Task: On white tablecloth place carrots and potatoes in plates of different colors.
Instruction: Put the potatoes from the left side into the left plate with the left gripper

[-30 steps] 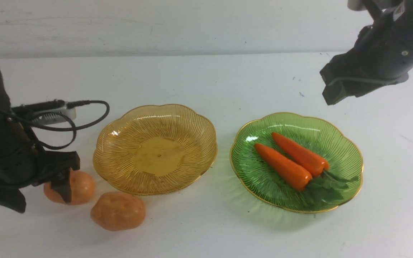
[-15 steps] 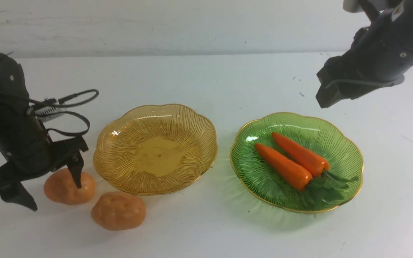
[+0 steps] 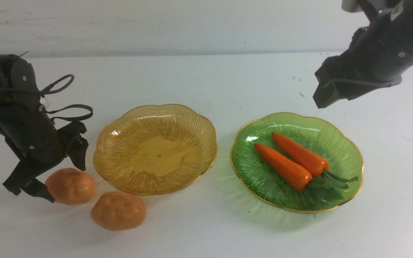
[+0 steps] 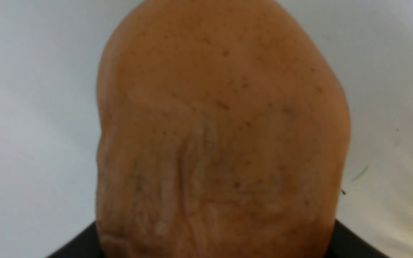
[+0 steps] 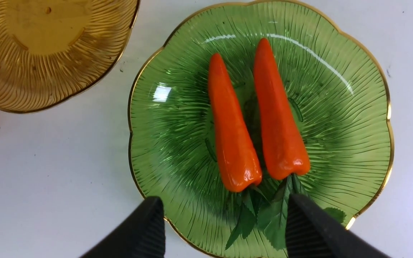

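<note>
On the white tablecloth (image 3: 206, 82), two carrots (image 3: 283, 166) (image 3: 299, 154) lie side by side in the green plate (image 3: 342, 150), leafy tops toward me. The amber plate (image 3: 127, 168) holds nothing. One potato (image 3: 70, 185) rests on the cloth left of the amber plate, and my left gripper (image 3: 64, 181) is closing on it, one finger at each side. This potato (image 4: 221, 125) fills the left wrist view. A second potato (image 3: 118, 210) lies free beside it. My right gripper (image 5: 224, 218) hangs open over the carrot leaves at the green plate's (image 5: 353, 118) rim.
A grey wall runs along the back of the cloth. The left arm's black cables (image 3: 66, 107) loop near the amber plate's left rim. The amber plate's edge (image 5: 31, 71) also shows in the right wrist view.
My left gripper has swung round the potato and narrowed onto it; the potato has stayed in place. The right arm has drifted slightly left and stays open.
</note>
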